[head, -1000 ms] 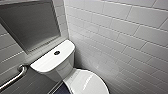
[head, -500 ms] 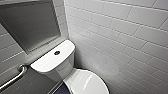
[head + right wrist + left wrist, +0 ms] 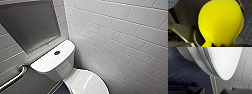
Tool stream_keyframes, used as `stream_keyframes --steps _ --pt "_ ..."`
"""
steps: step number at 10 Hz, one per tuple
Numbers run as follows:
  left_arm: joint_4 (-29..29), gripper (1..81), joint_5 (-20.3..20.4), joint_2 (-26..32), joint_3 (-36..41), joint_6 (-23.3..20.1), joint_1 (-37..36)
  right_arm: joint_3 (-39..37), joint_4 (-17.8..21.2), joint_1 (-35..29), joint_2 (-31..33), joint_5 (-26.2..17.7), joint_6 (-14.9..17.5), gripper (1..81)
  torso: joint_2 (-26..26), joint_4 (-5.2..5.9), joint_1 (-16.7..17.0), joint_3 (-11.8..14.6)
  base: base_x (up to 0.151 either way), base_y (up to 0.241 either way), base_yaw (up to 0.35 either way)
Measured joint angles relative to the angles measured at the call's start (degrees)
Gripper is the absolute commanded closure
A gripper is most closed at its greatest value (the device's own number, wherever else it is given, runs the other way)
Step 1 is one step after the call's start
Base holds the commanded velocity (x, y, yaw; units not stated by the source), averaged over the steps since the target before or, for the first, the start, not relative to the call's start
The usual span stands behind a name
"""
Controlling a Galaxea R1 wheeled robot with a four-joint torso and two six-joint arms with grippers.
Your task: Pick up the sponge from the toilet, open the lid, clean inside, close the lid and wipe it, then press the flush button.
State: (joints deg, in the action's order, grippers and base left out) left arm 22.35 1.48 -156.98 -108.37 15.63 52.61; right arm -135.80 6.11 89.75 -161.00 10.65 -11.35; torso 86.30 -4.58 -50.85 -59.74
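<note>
- Sponge (image 3: pixel 220 23): bright yellow and rounded. It sits close in front of the right wrist camera, with dark blue floor tiles (image 3: pixel 248 28) behind it, and is not lying on the toilet.
- Right pincer (image 3: pixel 215 44): judged to be closed on the sponge, since the sponge hangs clear of the floor and narrows at one end as if pinched. The fingers themselves are hard to make out.
- Left pincer: whether it is wide or narrow cannot be told. Its wrist camera looks along the side of the lid (image 3: pixel 225 60) and the bowl, towards the dark floor and the white wall tiles.
- Toilet (image 3: pixel 62 67): white and glossy, lower centre of the head view. The tank is set against the corner where the two tiled walls meet.
- Lid (image 3: pixel 86 82): down over the bowl at the lower edge of the head view. Its top is bare.
- Flush button (image 3: pixel 57 52): small, dark and round, in the middle of the tank top, with nothing touching it.
- Grab bar (image 3: pixel 15 77): metal, lower left of the head view.
- Recessed grey panel (image 3: pixel 30 25): upper left of the head view, above the tank.
- Progress, as a judgement: the sponge pick-up looks done. Left to do are opening the lid, cleaning inside, closing and wiping the lid, and pressing the flush button.
</note>
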Motion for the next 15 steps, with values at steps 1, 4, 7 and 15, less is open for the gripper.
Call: stream_keyframes --steps 1,4,7,15 --pt "0.1 1.0 0.0 -0.7 -0.4 1.8 -0.7 -0.4 0.0 -0.1 -0.2 0.0 0.0 81.1 0.0 0.00 0.0 0.0 0.000 0.000 0.000" --pt "0.4 1.0 0.0 -2.8 -3.0 4.2 -3.1 -3.1 0.0 0.2 -1.4 0.1 0.0 81.1 0.0 0.00 0.0 0.0 0.000 0.000 0.000" --pt "0.8 1.0 -0.5 -5.8 -7.6 4.5 -4.2 -5.5 0.0 3.2 -3.1 0.2 0.0 81.1 0.0 0.00 0.0 0.0 0.000 0.000 0.000" --pt "2.1 1.0 -2.5 -8.9 -14.5 5.1 -4.8 -5.7 -0.1 2.6 -3.5 0.3 0.0 81.1 0.0 0.00 0.0 0.0 0.000 0.000 0.000"
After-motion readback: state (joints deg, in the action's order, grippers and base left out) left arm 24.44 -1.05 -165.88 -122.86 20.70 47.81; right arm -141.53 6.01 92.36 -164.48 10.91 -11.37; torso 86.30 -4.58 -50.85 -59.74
